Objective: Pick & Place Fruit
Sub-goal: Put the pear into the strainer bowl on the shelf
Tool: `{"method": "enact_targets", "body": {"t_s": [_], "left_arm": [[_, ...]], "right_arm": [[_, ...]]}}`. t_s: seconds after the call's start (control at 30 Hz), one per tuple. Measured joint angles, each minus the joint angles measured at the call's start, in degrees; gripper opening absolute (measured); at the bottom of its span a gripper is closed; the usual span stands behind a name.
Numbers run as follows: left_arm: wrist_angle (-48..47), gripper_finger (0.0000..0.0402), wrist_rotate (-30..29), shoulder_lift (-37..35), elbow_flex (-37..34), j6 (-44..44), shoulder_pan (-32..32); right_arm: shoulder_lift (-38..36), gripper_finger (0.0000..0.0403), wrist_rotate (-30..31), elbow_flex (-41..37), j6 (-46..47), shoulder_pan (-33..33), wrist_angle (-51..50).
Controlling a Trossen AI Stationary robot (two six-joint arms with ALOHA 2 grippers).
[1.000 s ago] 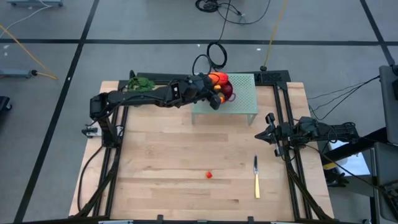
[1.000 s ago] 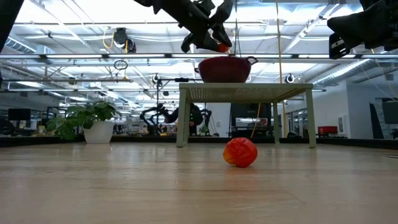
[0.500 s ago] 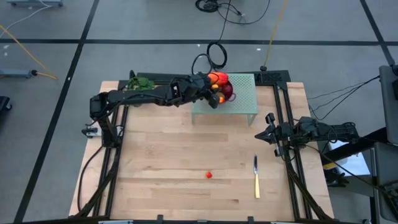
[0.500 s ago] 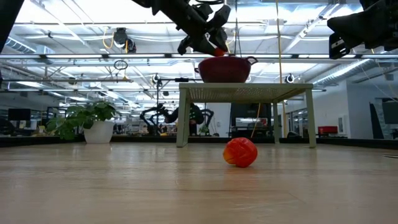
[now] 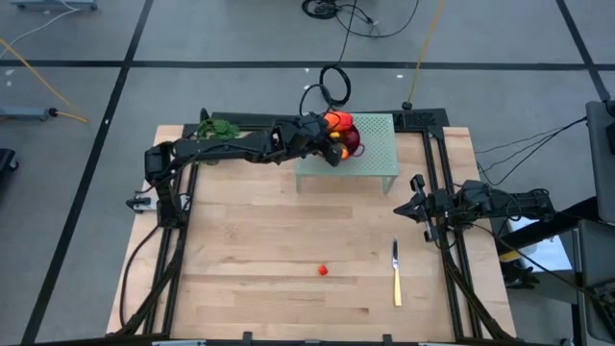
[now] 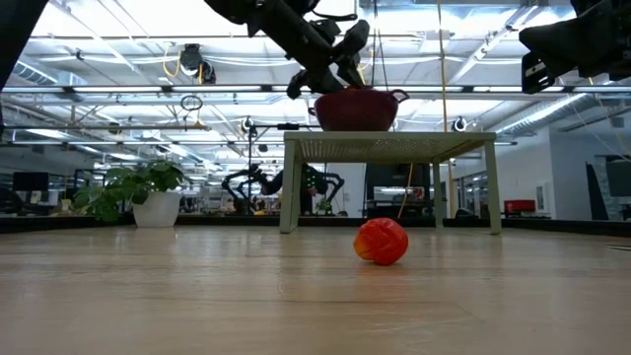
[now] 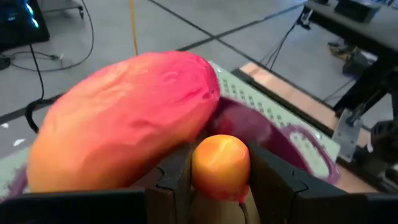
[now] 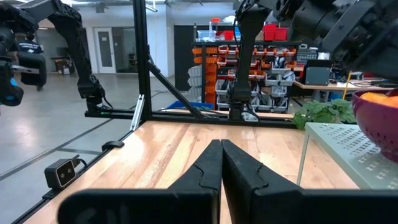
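Left gripper, upper centre of the high view, clamps a small orange fruit over the red bowl. Right gripper fingers together, right edge.

Orange-red fruit, dark red bowl

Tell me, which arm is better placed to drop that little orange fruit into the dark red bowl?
Left. The left gripper is shut on the small orange fruit right above the dark red bowl on the green perforated stand. The right gripper waits shut at the table's right edge.
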Motion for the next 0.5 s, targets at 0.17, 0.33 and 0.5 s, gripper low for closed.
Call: {"method": "enact_targets", "body": {"t_s": [0.17, 0.33, 0.5], "left_arm": [[-0.72, 0.0131, 0.72, -0.04, 0.0, 0.09, 0.01], [-0.82, 0.0131, 1.17, -0.04, 0.0, -0.19, -0.23], [-0.77, 0.0131, 1.17, -0.04, 0.0, 0.68, -0.52]], "right_arm": [[0.02, 0.0, -0.02, 0.0, 0.01, 0.0, -0.01], [0.02, 0.0, -0.02, 0.0, 0.0, 0.0, 0.0], [0.02, 0.0, -0.02, 0.0, 0.0, 0.01, -0.02]]}}
